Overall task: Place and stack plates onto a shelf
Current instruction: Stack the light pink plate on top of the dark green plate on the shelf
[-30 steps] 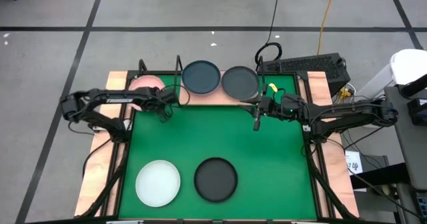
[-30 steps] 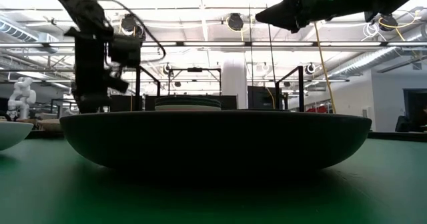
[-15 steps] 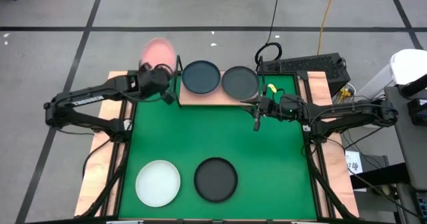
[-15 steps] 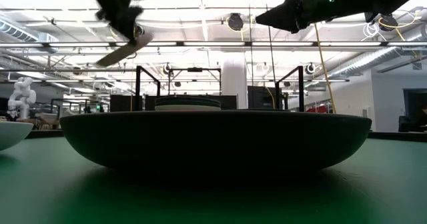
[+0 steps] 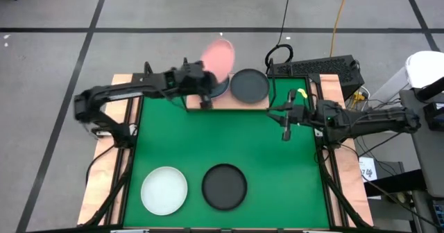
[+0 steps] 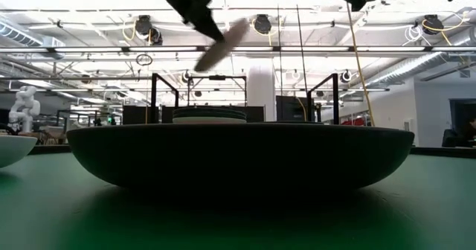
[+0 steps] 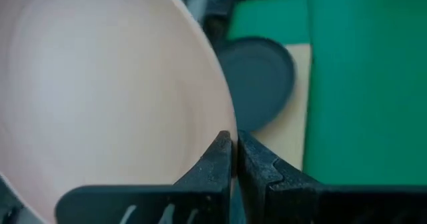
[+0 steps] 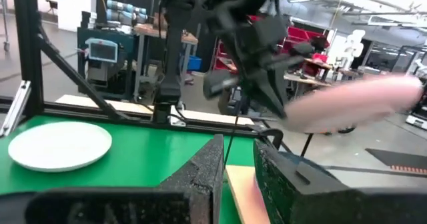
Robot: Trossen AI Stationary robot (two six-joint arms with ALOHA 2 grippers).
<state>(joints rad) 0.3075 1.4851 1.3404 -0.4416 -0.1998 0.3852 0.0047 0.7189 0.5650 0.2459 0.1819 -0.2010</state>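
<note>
High view first: the left claw (image 5: 202, 82) sat at upper centre of the frame, clenched on the rim of the light pink plate (image 5: 218, 55), which was up in the air and blurred, just above the shelf (image 5: 239, 102). Everything turned on this: the plate stuck out from the claw toward the top of the frame, while the dark blue-grey plate (image 5: 220, 87) lay directly beneath it on the shelf's board, mostly hidden by the arm. The dark grey plate (image 5: 249, 84) sat just beside it to the right. I judged the left arm to be the one placed for the drop. The right claw (image 5: 285, 132) hung right of centre over the green mat (image 5: 229, 143), fingers near-closed on nothing.

The left wrist view gave what the overhead could not: the two fingertips (image 7: 225, 151) nipped tight on the pink rim, with the blue-grey plate beyond. The low view showed the pink plate tilted, edge-on, well above the shelf. Lower left of the high view, the pale white plate (image 5: 164, 190) and, at lower centre, the black plate (image 5: 224, 186) waited on the mat.
</note>
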